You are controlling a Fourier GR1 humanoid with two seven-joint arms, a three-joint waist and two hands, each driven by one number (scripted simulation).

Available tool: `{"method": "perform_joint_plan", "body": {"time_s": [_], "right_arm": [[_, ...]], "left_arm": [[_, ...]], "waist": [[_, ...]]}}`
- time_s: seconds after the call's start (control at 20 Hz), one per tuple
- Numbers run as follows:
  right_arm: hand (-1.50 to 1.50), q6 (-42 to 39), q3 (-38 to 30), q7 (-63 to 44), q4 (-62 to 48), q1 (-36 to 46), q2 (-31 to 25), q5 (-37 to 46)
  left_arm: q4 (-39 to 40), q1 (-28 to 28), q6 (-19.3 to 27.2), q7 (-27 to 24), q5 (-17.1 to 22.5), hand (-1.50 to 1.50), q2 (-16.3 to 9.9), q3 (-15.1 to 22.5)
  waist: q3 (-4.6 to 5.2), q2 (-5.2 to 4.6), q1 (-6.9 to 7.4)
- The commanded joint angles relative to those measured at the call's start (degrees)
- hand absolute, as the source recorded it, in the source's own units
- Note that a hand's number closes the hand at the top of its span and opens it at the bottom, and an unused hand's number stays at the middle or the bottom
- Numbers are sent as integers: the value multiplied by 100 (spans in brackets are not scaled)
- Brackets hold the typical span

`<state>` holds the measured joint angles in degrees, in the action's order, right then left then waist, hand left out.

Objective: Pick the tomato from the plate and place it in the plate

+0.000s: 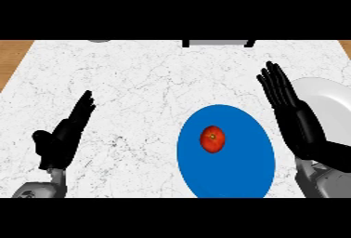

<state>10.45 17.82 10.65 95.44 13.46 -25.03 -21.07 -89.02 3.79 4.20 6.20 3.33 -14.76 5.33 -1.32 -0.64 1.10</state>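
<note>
A red tomato (212, 138) lies near the middle of a blue plate (237, 172) on the white marble counter. A white plate (331, 109) sits at the right edge, partly cut off by the view. My right hand (296, 118) stands open with straight fingers pointing away, between the two plates, its edge over the white plate's left rim and apart from the tomato. My left hand (65, 135) rests open at the lower left, fingers up, far from both plates.
The marble counter (137, 79) ends in wooden strips at its far left (12, 58) and far right corner. A dark-framed grey object (218, 42) and a small grey round thing (99, 41) sit at the back edge.
</note>
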Motion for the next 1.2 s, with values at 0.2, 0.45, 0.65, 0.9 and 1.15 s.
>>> {"method": "perform_joint_plan", "body": {"time_s": [0.2,0.45,0.65,0.9,1.15], "right_arm": [[150,-2502,1205,-842,13,933,126,-1254],[150,-2194,1039,502,497,2178,-1522,2149],[150,-2524,1046,1150,-1448,887,-182,298],[-150,-4727,1145,2285,-2334,1408,-391,-230],[-150,-4611,1405,3427,-2608,2030,-1031,1733]], "left_arm": [[398,23,401,215,-281,0,167,-9],[573,-130,387,456,-155,0,252,-18],[485,-29,626,572,-304,0,436,78],[464,72,784,707,-418,0,529,120],[578,65,683,729,-274,0,415,-96]], "waist": [[127,-90,474],[142,111,223],[103,-99,206],[109,-48,228],[118,15,83]]}}
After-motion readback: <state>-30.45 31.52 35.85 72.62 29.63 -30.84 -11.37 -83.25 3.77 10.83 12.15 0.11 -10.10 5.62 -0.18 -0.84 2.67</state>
